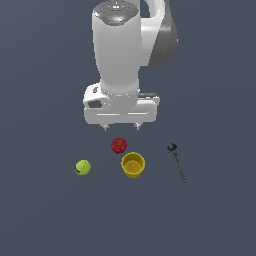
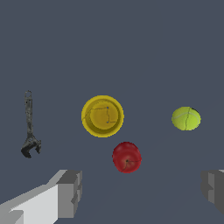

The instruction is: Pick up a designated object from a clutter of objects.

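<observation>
— Where's your tennis ball (image 1: 83,167)?

— It lies on the floor at the exterior view's left, well apart from the yellow cup (image 1: 133,165), with the red fruit (image 1: 119,145) just behind the cup and the wrench (image 1: 177,162) off to the right.

— And your gripper (image 1: 120,127)?

— Spread wide, holding nothing, hanging above the fruit.

— Any writing to read?

— None legible; only a dark curved seam shows on the ball.

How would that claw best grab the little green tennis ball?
Likely straight from above, fingers closing across the tennis ball's widest middle. It is round, so any pair of opposite sides works, and it sits apart from the red fruit and yellow cup. The gripper hangs open.
</observation>
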`<move>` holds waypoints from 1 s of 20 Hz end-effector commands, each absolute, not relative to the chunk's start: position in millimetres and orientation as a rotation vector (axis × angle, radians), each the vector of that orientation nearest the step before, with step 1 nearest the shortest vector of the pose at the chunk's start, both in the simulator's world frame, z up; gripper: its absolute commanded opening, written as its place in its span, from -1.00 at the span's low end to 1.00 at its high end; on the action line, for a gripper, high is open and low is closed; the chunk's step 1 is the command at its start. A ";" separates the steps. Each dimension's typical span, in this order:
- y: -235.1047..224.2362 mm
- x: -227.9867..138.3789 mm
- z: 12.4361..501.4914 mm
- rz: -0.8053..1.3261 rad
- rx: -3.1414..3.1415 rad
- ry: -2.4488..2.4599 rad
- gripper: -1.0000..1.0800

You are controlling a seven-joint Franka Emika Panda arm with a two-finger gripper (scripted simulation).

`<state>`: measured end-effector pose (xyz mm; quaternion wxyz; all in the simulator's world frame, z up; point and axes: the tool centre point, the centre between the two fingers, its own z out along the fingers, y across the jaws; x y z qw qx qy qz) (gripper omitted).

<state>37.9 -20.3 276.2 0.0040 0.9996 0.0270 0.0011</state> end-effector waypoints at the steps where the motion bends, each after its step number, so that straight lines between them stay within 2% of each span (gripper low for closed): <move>1: -37.5 46.9 259.7 0.002 3.134 0.096 0.92; 10: -121.3 74.7 178.0 0.001 3.137 0.152 0.92; 20: -188.5 77.9 108.9 0.000 3.136 0.195 0.92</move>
